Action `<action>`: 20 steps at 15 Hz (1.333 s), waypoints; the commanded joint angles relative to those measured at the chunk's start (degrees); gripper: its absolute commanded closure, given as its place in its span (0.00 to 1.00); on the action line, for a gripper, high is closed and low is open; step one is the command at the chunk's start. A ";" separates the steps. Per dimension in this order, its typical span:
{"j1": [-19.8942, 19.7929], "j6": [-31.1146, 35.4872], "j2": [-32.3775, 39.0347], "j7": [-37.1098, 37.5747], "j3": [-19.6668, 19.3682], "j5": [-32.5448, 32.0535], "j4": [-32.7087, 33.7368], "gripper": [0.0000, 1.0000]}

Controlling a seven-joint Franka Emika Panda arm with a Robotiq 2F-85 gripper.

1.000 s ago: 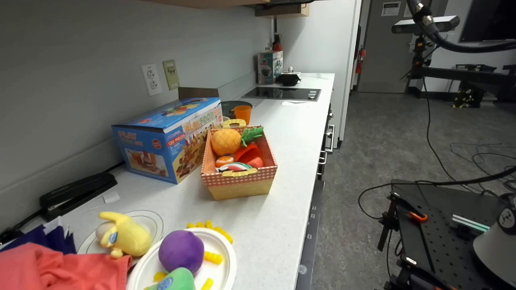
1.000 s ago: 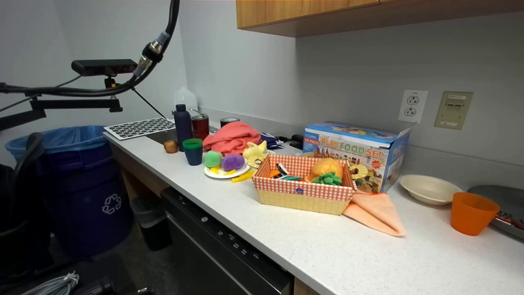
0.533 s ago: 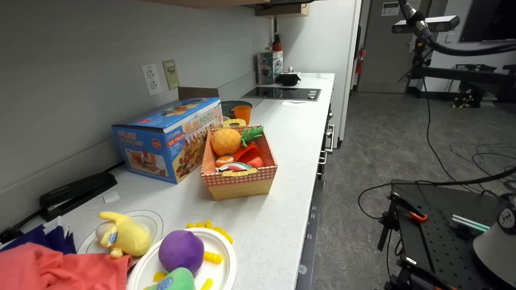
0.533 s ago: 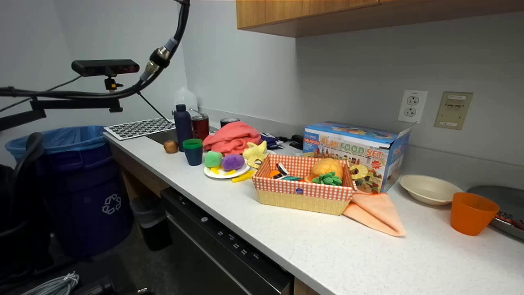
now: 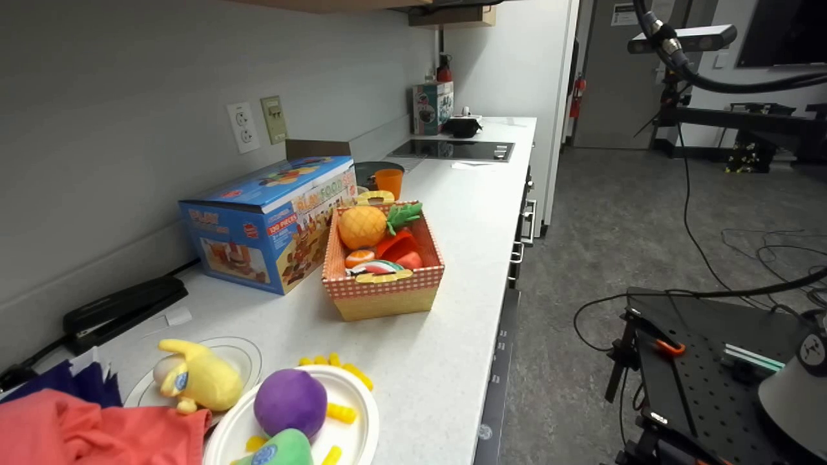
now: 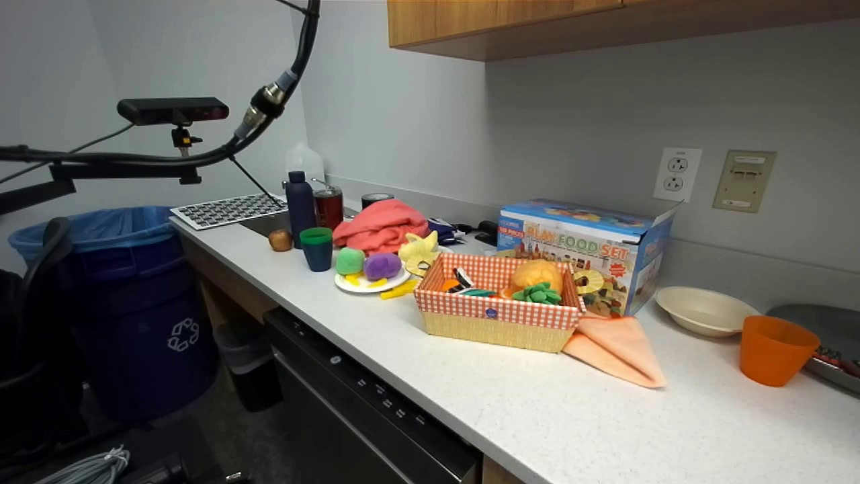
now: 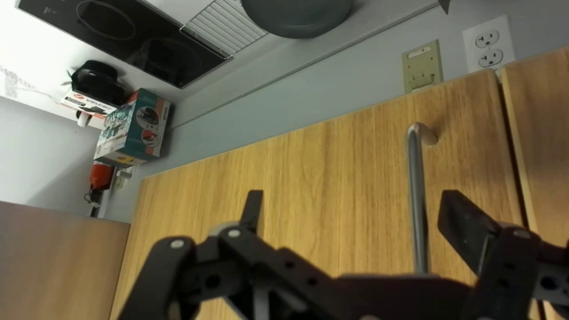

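My gripper (image 7: 353,193) shows only in the wrist view. Its two black fingers are wide apart with nothing held between them. Behind them is a wooden cabinet door (image 7: 311,178) with a metal bar handle (image 7: 417,191). The handle appears between the fingers, closer to the right one; whether a finger touches it cannot be told. Both exterior views leave the gripper out and show only the arm's black cable (image 5: 672,51) (image 6: 269,101). On the counter, a checked basket (image 6: 497,323) holds a toy pineapple (image 5: 363,227) and other toy food.
A wall cabinet (image 6: 537,30) overhangs the counter. A blue play food box (image 5: 258,219) stands beside the basket. A plate (image 5: 362,433) holds a purple toy (image 5: 291,403). An orange cup (image 6: 776,349) and a cream bowl (image 6: 705,310) stand near a dark pan (image 7: 298,15).
The arm's cable and its connector have shifted slightly in both exterior views, so the arm has moved a little. The things on the counter have not moved.
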 commanded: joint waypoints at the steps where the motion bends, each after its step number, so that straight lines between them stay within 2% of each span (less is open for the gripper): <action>1: -0.06 0.21 1.39 2.58 0.01 -4.22 2.38 0.00; 7: 0.15 -0.72 1.56 5.68 0.33 -9.57 2.61 0.00; 15: 1.30 -14.83 2.28 8.32 2.25 -11.18 5.91 0.00; 16: -0.64 -11.02 -0.68 8.21 0.57 -10.28 -0.81 0.00; 20: -1.11 -11.38 -4.41 10.17 -0.25 -9.58 -6.91 0.00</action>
